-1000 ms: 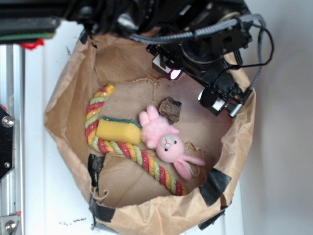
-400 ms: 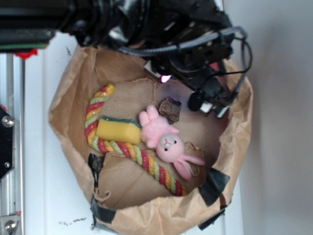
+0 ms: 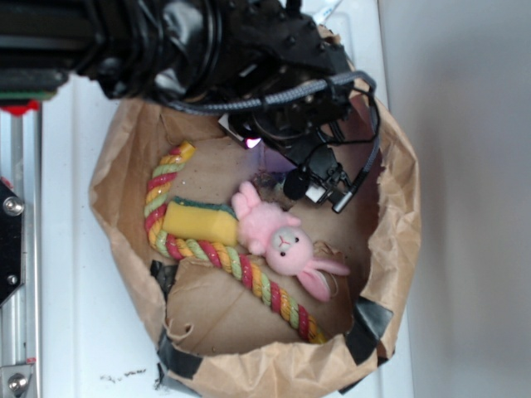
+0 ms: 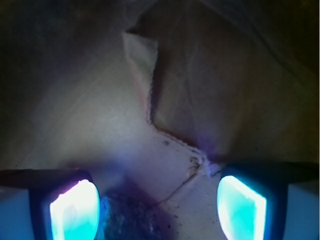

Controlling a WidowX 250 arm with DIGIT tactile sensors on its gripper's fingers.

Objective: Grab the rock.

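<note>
At the left of the paper bag [image 3: 108, 174], the striped rope [image 3: 162, 195] curves round the yellow sponge [image 3: 199, 222]; both lie well away from the work and pose little risk. Next comes the pink bunny [image 3: 278, 240], and here is the main hazard: its feet sit just beside the gripper [image 3: 319, 189], so a jaw coming down on that side could snag plush instead of stone, or nudge the toy over the target.

The rock [image 4: 131, 220] is hidden under the arm in the exterior view. The wrist view shows it as a dark rough patch at the bottom edge, close against the inner face of the left finger [image 4: 75, 212], with the right finger [image 4: 242, 207] well apart from it. The jaws stand wide open and hold nothing. Because the rock sits off-centre, closing now would likely push it sideways or catch only a corner; it looks, though the picture is dim, as if it is not yet fully between the pads.

Further right, the torn paper floor lies bare, giving room to shift that way. The bag's right wall [image 3: 398, 215] rises close behind the gripper, so travel there is limited, and the crumpled rim could catch the cable.
</note>
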